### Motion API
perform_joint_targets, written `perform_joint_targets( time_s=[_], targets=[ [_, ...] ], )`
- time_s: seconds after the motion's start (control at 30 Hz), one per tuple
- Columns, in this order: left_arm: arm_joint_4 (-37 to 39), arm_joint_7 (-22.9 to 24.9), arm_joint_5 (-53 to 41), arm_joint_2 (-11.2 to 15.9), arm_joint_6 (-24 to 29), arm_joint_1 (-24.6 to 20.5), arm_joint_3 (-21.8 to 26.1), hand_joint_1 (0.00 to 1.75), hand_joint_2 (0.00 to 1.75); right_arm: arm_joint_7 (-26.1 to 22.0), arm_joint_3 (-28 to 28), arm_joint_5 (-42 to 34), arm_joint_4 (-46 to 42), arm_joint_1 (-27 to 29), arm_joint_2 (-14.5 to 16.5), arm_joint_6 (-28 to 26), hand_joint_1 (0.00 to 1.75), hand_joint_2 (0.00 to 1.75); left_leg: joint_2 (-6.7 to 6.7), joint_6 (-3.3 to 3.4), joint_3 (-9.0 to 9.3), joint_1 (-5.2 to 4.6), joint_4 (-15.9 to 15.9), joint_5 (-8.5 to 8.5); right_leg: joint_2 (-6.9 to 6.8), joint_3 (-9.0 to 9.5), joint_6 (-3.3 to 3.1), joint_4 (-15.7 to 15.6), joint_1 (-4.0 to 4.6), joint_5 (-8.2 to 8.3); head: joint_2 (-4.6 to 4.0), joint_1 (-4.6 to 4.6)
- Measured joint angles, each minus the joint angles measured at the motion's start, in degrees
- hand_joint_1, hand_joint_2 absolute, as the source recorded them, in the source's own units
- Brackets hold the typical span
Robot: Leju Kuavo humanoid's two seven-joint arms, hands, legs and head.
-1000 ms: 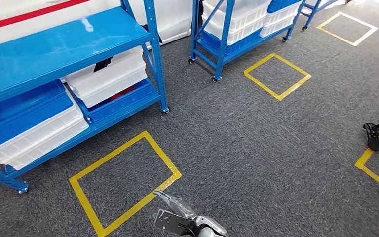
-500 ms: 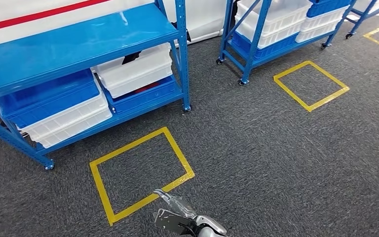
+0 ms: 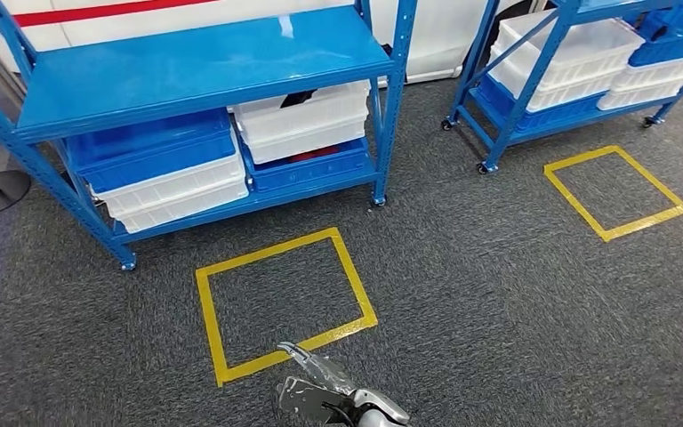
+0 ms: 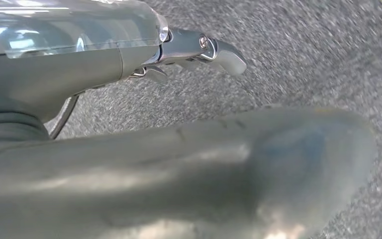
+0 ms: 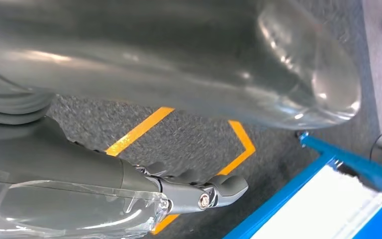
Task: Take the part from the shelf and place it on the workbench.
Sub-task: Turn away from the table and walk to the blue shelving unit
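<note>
Between the earlier head frames and this one the whole scene has slid rightward: the camera has turned with the robot's body, not the furniture. The blue steel shelf rack (image 3: pixel 204 67) now lies ahead of the hand, left of centre, and a second blue rack on castors (image 3: pixel 534 98) stands ahead and to the right.

The hand low in the head view (image 3: pixel 325 391) holds nothing. In the wrist views, the left hand (image 4: pixel 199 50) and the right hand (image 5: pixel 199 196) each show extended fingers with no object between them; both read as released, though the large thumb covers much of each frame.

The part itself cannot be identified. It is presumably in one of the bins on the lower shelf: a white ribbed plastic crate (image 3: pixel 302 120) with something dark at its rear edge, stacked on a blue crate (image 3: pixel 311 169), beside a blue-lidded crate (image 3: pixel 156 147) over white ones. No worktop can be seen.

Step in hand, as judged: approach. Advance into the yellow taped floor square (image 3: pixel 280 298) just ahead of the hand, stop square to the rack, and keep the arms low until stationary.

Surfaces: glossy painted steel shelving; smooth, ribbed, rigid crates; dark grey short-pile carpet (image 3: pixel 498 294); clear plastic sleeving on the forearms.
</note>
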Motion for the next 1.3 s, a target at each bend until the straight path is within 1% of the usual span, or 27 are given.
perform_joint_targets(
  time_s=[0.03, 0.07, 0.1, 0.13, 0.17, 0.2, 0.23, 0.27, 0.3, 0.33, 0.37, 0.4, 0.43, 0.47, 0.5, 0.53, 0.57, 0.6, 0.63, 0.67, 0.7, 0.73, 0.8, 0.9, 1.0, 1.1, 1.3],
  targets=[
    [0.0, 0.0, 0.0, 0.0, 0.0, 0.1, 0.0, 0.00, 0.00, -0.3, 0.0, 0.0, 0.1, 0.0, -0.1, 0.0, 0.00, 0.00, -0.80, -0.07, 0.01, 0.01, 0.1, -0.03, 0.28, 0.86, -0.06, -2.2, -0.09, 1.89, 0.00, 0.00],
    [0.0, 0.0, 0.0, 0.0, 0.0, 0.1, 0.0, 0.00, 0.00, -0.6, 0.0, 0.0, 0.2, -0.1, -0.1, 0.0, 0.00, 0.00, -1.55, -0.19, -0.01, 0.05, 0.3, -0.08, 1.15, 2.52, -0.16, -6.0, -0.22, 4.21, -0.01, 0.00],
    [0.0, -0.1, 0.0, 0.0, 0.0, 0.1, 0.0, 0.00, 0.00, -0.8, 0.0, 0.0, 0.2, -0.2, -0.2, 0.0, 0.00, 0.00, -2.22, -0.39, -0.12, 0.00, 0.6, -0.19, 2.44, 4.19, -0.27, -9.8, -0.36, 5.88, -0.01, 0.00],
    [0.0, -0.1, 0.0, -0.1, 0.0, 0.0, 0.0, 0.00, 0.00, -1.0, 0.0, -0.1, 0.3, -0.3, -0.2, 0.0, 0.00, 0.00, -2.89, -0.67, -0.31, -0.02, 0.8, -0.27, 3.47, 5.46, -0.34, -12.7, -0.44, 7.00, -0.01, 0.00],
    [0.0, -0.2, 0.0, -0.1, 0.0, 0.0, 0.1, 0.00, 0.00, -1.0, 0.0, -0.1, 0.4, -0.3, -0.3, 0.0, 0.00, 0.00, -3.42, -1.01, -0.53, 0.04, 1.0, -0.31, 4.18, 6.09, -0.41, -14.3, -0.41, 7.36, -0.01, 0.00],
    [0.0, -0.3, 0.0, -0.1, 0.0, 0.0, 0.1, 0.00, 0.00, -0.9, 0.0, -0.1, 0.5, -0.3, -0.2, 0.0, 0.00, 0.00, -3.92, -1.42, -0.71, 0.07, 1.0, -0.29, 4.18, 6.20, -0.53, -14.7, -0.30, 7.21, 0.00, 0.00],
    [0.0, -0.4, 0.0, -0.1, 0.0, 0.1, 0.1, 0.00, 0.00, -0.7, 0.0, -0.1, 0.5, -0.4, -0.2, 0.0, 0.00, 0.00, -4.39, -1.83, -0.85, 0.18, 0.8, -0.21, 3.64, 6.23, -0.77, -14.9, -0.24, 7.36, 0.00, 0.00],
    [0.0, -0.5, 0.0, -0.1, 0.0, 0.3, 0.1, 0.00, 0.00, -0.3, 0.0, -0.1, 0.5, -0.5, 0.0, 0.0, 0.00, 0.00, -4.20, -2.15, -0.92, 0.27, 0.8, -0.23, 3.17, 6.36, -1.14, -15.1, -0.26, 7.51, 0.00, 0.00],
    [0.0, -0.6, -0.1, -0.1, 0.0, 0.4, 0.1, 0.00, 0.00, 0.2, 0.0, 0.0, 0.5, -0.6, 0.2, 0.0, 0.00, 0.00, -3.22, -2.43, -1.14, 0.27, 1.3, -0.58, 2.71, 6.55, -1.52, -15.5, -0.33, 7.67, 0.00, -0.01],
    [0.0, -0.7, -0.1, 0.0, 0.0, 0.4, 0.1, 0.00, 0.00, 0.7, 0.0, 0.0, 0.5, -0.7, 0.4, -0.1, 0.00, 0.00, -1.81, -2.66, -1.79, 0.27, 2.7, -1.49, 2.21, 6.74, -1.86, -15.8, -0.44, 7.80, 0.00, -0.01],
    [0.0, -0.7, -0.1, 0.0, 0.0, 0.3, 0.1, 0.00, 0.00, 1.2, 0.0, 0.1, 0.5, -0.8, 0.5, -0.2, 0.00, 0.00, -0.18, -2.85, -2.93, 0.31, 5.3, -2.98, 1.66, 6.89, -2.11, -16.0, -0.42, 7.84, 0.00, -0.01],
    [0.0, -0.7, -0.1, 0.0, -0.1, 0.2, 0.1, 0.00, 0.00, 1.5, 0.0, 0.2, 0.5, -0.8, 0.6, -0.3, 0.00, 0.00, 1.03, -3.09, -4.55, 0.37, 8.8, -4.79, 1.12, 6.95, -2.27, -16.1, -0.34, 7.77, 0.00, -0.02],
    [0.0, -0.7, -0.1, 0.0, -0.1, 0.2, 0.1, 0.00, 0.00, 1.7, 0.0, 0.3, 0.6, -0.7, 0.5, -0.3, 0.00, 0.00, 1.56, -3.32, -6.28, 0.48, 12.5, -6.40, 0.59, 6.94, -2.37, -16.0, -0.28, 7.71, 0.00, -0.01],
    [0.0, -0.7, -0.1, 0.0, -0.2, 0.3, 0.1, 0.00, 0.00, 1.8, 0.0, 0.4, 0.7, -0.7, 0.5, -0.3, 0.00, 0.00, 1.78, -3.53, -7.55, 0.60, 15.2, -7.27, 0.14, 6.93, -2.39, -16.0, -0.23, 7.65, 0.00, -0.01],
    [0.0, -0.7, -0.1, 0.0, -0.2, 0.4, 0.2, 0.00, 0.00, 1.8, 0.0, 0.4, 0.8, -0.7, 0.5, -0.2, 0.00, 0.00, 1.91, -3.69, -7.86, 0.71, 16.0, -7.04, -0.20, 6.93, -2.36, -15.9, -0.22, 7.59, 0.00, -0.02],
    [0.0, -0.8, 0.0, 0.0, -0.2, 0.5, 0.2, 0.00, 0.00, 1.8, 0.0, 0.5, 0.9, -0.7, 0.6, -0.2, 0.00, 0.00, 2.00, -3.78, -7.07, 0.81, 14.6, -5.80, -0.45, 6.97, -2.28, -15.9, -0.23, 7.52, 0.00, -0.02],
    [0.0, -0.9, 0.0, 0.1, -0.2, 0.5, 0.3, 0.00, 0.00, 1.8, 0.0, 0.6, 0.9, -0.7, 0.6, -0.1, 0.00, 0.00, 2.17, -3.79, -5.25, 0.88, 11.1, -3.88, -0.64, 7.07, -2.13, -15.9, -0.25, 7.42, 0.00, -0.02],
    [0.0, -1.0, 0.0, 0.1, -0.2, 0.5, 0.3, 0.00, 0.00, 1.8, 0.0, 0.6, 0.9, -0.8, 0.7, -0.1, 0.00, 0.00, 2.46, -3.65, -3.10, 0.90, 7.1, -2.34, -0.79, 7.18, -1.94, -15.8, -0.22, 7.30, 0.00, -0.02],
    [0.0, -1.1, 0.0, 0.2, -0.2, 0.5, 0.4, 0.00, 0.00, 1.7, 0.0, 0.7, 0.9, -0.8, 0.7, 0.0, 0.00, 0.00, 2.66, -3.32, -1.35, 0.78, 3.7, -1.27, -0.89, 7.24, -1.70, -15.7, -0.12, 7.19, 0.00, -0.02],
    [0.0, -1.1, 0.0, 0.2, -0.2, 0.5, 0.4, 0.00, 0.00, 1.7, 0.0, 0.7, 0.9, -0.9, 0.8, 0.0, 0.00, 0.00, 2.83, -2.98, -0.23, 0.67, 1.5, -0.76, -0.96, 7.25, -1.45, -15.6, 0.00, 7.11, 0.00, -0.02],
    [0.0, -1.2, 0.0, 0.2, -0.2, 0.5, 0.4, 0.00, 0.00, 1.6, 0.0, 0.7, 1.0, -0.9, 0.8, 0.0, 0.00, 0.00, 2.87, -2.69, 0.14, 0.59, 0.6, -0.79, -0.99, 7.22, -1.45, -15.6, 0.16, 7.06, 0.00, -0.01],
    [0.0, -1.2, 0.0, 0.2, -0.2, 0.6, 0.4, 0.00, 0.00, 1.6, 0.0, 0.7, 1.0, -0.9, 0.8, 0.0, 0.00, 0.00, 2.75, -2.49, 0.14, 0.49, 0.5, -0.66, -1.00, 7.19, -1.50, -15.5, 0.26, 7.04, 0.00, -0.01],
    [0.0, -1.2, 0.0, 0.2, -0.2, 0.7, 0.4, 0.00, 0.00, 1.5, 0.0, 0.7, 1.0, -1.0, 0.8, 0.0, 0.00, 0.00, 2.65, -2.31, 0.12, 0.41, 0.5, -0.58, -1.02, 7.25, -1.71, -15.6, 0.25, 7.08, 0.00, -0.01],
    [0.0, -1.2, 0.0, 0.2, -0.2, 0.7, 0.5, 0.00, 0.00, 1.5, 0.0, 0.8, 1.1, -1.0, 0.8, 0.0, 0.00, 0.00, 2.62, -1.89, 0.11, 0.24, 0.5, -0.63, -1.03, 7.45, -1.38, -16.0, 0.13, 7.27, -0.01, 0.00],
    [0.0, -1.2, -0.2, 0.2, -0.2, 0.7, 0.5, 0.00, 0.00, 1.0, 0.0, 0.9, 1.3, -1.1, 0.8, -0.2, 0.00, 0.00, 2.62, -1.63, 0.09, 0.21, 0.5, -0.67, -1.02, 7.55, -0.94, -16.3, 0.10, 7.43, -0.01, 0.00],
    [0.0, -1.2, -0.2, 0.1, -0.2, 0.7, 0.5, 0.00, 0.00, -0.6, 0.0, 0.6, 1.5, -1.1, 0.8, -1.0, 0.00, 0.00, 2.62, -1.54, 0.09, 0.18, 0.6, -0.71, -1.02, 7.61, -0.47, -16.4, 0.05, 7.48, 0.00, 0.00],
    [0.0, -1.8, -0.4, 0.0, 0.1, 0.9, 0.9, 0.00, 0.00, -1.8, -0.1, 0.7, 2.2, -1.0, 0.8, -3.9, 0.00, 0.00, 2.62, -1.51, 0.10, 0.17, 0.6, -0.72, -1.02, 7.60, -0.18, -16.4, 0.08, 7.52, 0.00, 0.00]
  ],
)
